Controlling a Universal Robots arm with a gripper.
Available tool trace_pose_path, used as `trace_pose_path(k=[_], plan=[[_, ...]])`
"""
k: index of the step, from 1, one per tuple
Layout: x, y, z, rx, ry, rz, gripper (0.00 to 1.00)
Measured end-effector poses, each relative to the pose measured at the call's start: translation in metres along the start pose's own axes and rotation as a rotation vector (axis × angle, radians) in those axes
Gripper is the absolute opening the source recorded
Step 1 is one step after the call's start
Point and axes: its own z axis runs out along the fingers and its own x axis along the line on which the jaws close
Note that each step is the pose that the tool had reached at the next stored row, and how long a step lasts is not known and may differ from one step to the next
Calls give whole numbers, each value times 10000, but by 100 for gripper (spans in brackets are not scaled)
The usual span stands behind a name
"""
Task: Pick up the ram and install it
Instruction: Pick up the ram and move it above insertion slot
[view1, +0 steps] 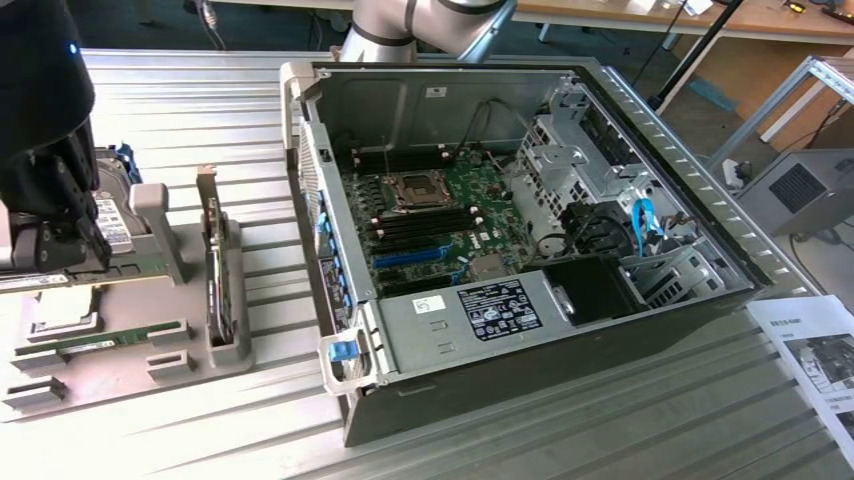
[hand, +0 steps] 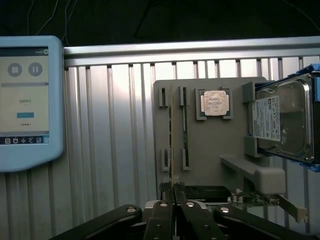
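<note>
The ram (hand: 185, 131) is a thin green stick that is held on edge in my gripper, above the grey holder tray (hand: 215, 150). In the exterior view the ram (view1: 107, 340) is at that view's left. My gripper (hand: 172, 189) hangs above the tray with its two fingertips pressed together, shut on the ram. It sits well above the table. In the exterior view my dark arm and gripper (view1: 47, 260) stand over the tray. The open computer case (view1: 320, 200) shows the motherboard's black memory slots (view1: 424, 225).
The tray also carries a CPU chip (hand: 216, 102), a silver hard drive (hand: 282, 122) and an upright expansion card (view1: 214, 270). A pale blue touchscreen pendant (hand: 27, 100) lies on the ribbed metal table. A printed sheet (view1: 821, 360) lies at the exterior view's right.
</note>
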Motion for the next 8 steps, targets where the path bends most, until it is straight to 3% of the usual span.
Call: trace_pose_path(k=[8], plan=[[-6, -122, -3, 0, 0, 0, 12]])
